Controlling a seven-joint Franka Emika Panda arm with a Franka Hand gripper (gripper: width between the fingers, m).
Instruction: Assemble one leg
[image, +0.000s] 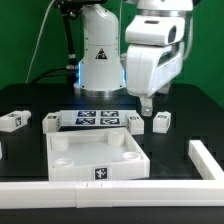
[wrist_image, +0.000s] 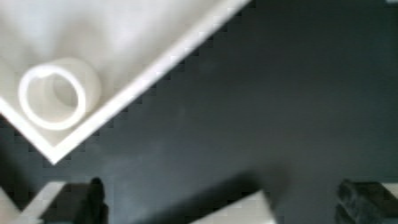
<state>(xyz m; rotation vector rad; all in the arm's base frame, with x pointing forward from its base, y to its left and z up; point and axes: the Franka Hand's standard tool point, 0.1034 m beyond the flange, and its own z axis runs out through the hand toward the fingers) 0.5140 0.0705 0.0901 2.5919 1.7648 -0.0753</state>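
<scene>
Leg nearest my gripper sits on the black table just beyond the far edge of the white tray piece, near that piece's far corner on the exterior view's right. A second leg lies just beside it, farther out from the same corner.

My fingers are spread wide and hold nothing. In the wrist view the corner of a white piece shows between them at the bottom edge, with one tray corner and its round socket ahead. I hover above the tray's far corner, not yet down on any leg.

I judge the leg to be light, rigid plastic that won't crush. Its smooth faces could let it slip or twist, and a nudge would slide it. I'd close squarely across two flat opposite sides, mid-body, leaving free the end meant for the socket.
</scene>
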